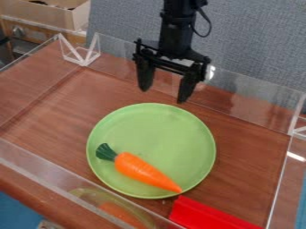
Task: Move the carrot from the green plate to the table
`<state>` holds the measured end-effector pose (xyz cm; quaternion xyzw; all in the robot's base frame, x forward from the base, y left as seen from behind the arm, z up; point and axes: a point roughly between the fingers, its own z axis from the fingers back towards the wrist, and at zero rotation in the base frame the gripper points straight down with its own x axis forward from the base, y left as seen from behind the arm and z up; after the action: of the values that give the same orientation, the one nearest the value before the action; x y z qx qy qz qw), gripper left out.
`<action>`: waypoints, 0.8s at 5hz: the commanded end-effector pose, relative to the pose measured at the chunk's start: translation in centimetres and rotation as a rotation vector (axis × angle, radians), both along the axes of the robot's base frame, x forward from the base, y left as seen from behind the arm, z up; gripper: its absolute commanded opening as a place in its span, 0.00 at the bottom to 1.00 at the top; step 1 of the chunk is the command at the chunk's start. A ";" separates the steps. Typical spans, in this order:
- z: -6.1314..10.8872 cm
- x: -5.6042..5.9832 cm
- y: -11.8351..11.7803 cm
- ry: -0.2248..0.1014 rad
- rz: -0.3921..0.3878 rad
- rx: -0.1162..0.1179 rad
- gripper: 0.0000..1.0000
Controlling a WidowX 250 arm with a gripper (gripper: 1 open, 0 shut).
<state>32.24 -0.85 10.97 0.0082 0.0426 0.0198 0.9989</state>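
Note:
The orange carrot (141, 167) with its dark green top lies on the front left part of the lime-green plate (167, 134), tip pointing toward the front right. The plate rests on the reddish-brown wooden table (72, 98). My gripper (166, 88) hangs above the table just behind the plate's far edge, pointing down, its two black fingers (145, 80) spread wide with nothing between them. It stands well apart from the carrot.
A flat red block (209, 215) lies at the front edge, right of the plate. Low clear acrylic walls (257, 94) border the table. A clear triangular bracket (81, 49) stands at the back left corner.

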 end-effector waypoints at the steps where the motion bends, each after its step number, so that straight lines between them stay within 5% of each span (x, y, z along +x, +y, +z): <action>1: 3.8 0.2 2.0 -0.098 0.042 0.009 1.00; 4: 4.4 -2.4 2.1 -0.088 0.191 -0.006 1.00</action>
<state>29.74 1.60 13.40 0.0037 0.0320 0.1205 0.9922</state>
